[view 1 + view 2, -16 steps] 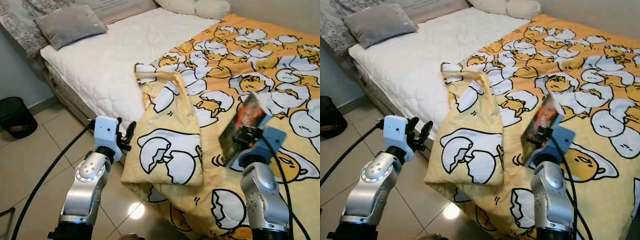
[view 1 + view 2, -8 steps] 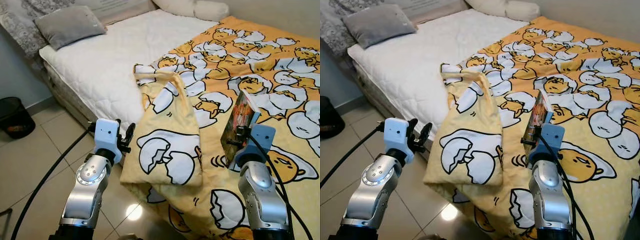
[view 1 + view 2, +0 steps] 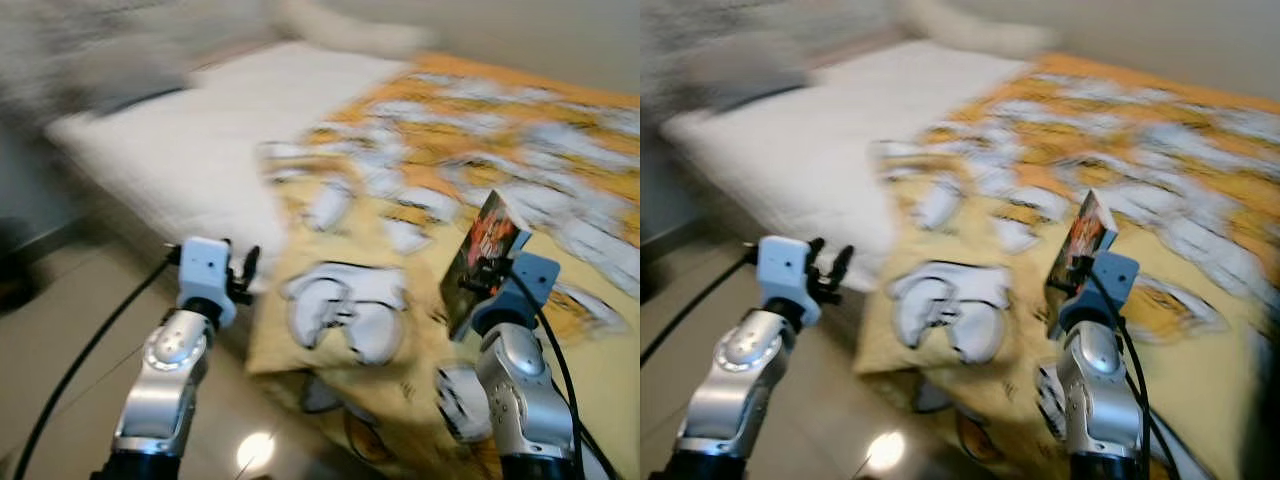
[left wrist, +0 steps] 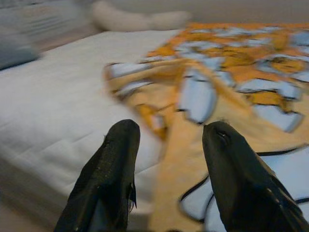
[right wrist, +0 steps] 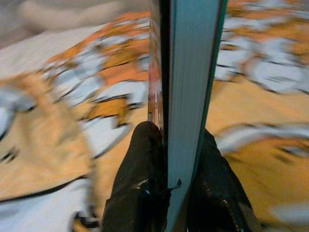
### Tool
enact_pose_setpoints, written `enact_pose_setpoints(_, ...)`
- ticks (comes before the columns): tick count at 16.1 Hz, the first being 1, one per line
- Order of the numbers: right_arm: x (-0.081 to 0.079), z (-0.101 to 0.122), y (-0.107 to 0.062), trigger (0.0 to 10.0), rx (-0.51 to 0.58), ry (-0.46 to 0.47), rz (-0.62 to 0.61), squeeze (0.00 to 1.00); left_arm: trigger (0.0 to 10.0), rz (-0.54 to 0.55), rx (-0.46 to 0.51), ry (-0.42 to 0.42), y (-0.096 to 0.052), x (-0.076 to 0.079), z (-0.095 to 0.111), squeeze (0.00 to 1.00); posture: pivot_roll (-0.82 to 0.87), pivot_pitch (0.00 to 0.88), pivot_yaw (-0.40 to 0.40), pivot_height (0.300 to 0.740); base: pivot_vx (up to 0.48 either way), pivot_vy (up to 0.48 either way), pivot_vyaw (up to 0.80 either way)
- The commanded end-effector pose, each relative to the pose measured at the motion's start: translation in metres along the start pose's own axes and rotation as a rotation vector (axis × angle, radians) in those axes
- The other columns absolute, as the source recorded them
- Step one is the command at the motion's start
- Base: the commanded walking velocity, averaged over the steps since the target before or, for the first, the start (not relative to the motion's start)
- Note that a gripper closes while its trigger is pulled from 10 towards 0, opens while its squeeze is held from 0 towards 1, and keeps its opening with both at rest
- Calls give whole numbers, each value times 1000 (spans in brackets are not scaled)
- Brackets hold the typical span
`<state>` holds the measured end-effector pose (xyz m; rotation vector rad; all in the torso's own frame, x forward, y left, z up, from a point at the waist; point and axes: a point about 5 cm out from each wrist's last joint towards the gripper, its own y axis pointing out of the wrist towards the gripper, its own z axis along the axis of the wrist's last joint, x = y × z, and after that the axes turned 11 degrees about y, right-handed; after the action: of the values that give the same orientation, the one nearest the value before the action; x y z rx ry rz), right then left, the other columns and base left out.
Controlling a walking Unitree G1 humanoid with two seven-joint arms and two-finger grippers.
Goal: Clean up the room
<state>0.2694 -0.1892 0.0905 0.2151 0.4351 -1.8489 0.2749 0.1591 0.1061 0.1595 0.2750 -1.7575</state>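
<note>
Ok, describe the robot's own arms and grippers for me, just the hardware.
Both arms are silver metal with rounded joint housings, and each wrist carries a light-blue block. A black cable trails from each wrist. The left gripper and the right gripper each have two long, matte black fingers with rounded tips.

Both eye views look forward and down from the head, blurred, sharing the bed (image 3: 190, 150) and yellow blanket (image 3: 400, 250) across mid-frame. Each wrist view looks low and close along its own black fingers (image 4: 111, 169) toward that blanket.
</note>
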Motion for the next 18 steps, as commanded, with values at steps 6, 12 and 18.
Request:
enact_pose_setpoints(6, 2, 11, 7, 10000, 30, -57, -37, 0, 10000, -1, 17, 11, 6, 3, 8, 0, -15, 0, 18, 740, 0, 348, -800)
enact_pose_setpoints(12, 1, 13, 8, 10000, 40, -37, -29, 0, 10000, 6, 14, 13, 7, 1, 7, 0, -11, 0, 15, 740, 0, 352, -800)
enact_pose_setpoints(18, 1, 7, 8, 10000, -19, -92, -29, 0, 10000, 33, 2, 9, 3, -1, 4, 0, -1, 0, -3, 740, 0, 378, -800)
